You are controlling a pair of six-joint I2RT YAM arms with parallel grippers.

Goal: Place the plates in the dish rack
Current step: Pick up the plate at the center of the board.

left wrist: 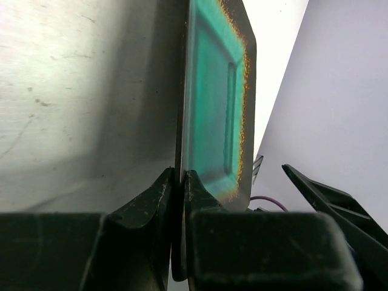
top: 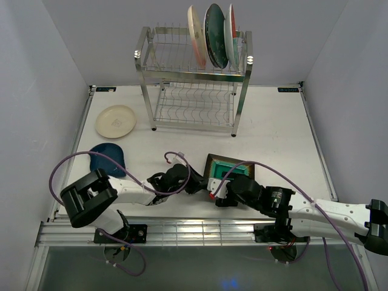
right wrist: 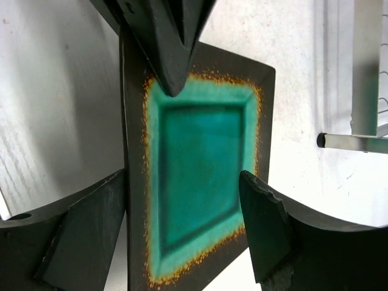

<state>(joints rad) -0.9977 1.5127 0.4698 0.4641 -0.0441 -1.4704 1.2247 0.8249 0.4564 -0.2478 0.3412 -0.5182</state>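
The square green plate stands tilted on edge above the table's near middle. My left gripper is shut on its dark rim; in the left wrist view the fingertips pinch the thin edge of the plate. My right gripper is open, and in its wrist view it has one finger on either side of the plate without gripping it. The left gripper's fingers clamp that plate's left edge. The dish rack holds three upright plates on its top tier.
A cream plate lies flat at the left of the rack. A dark blue plate lies nearer, partly under the left arm's purple cable. The rack's lower tier shows no plates. White walls enclose the table on three sides.
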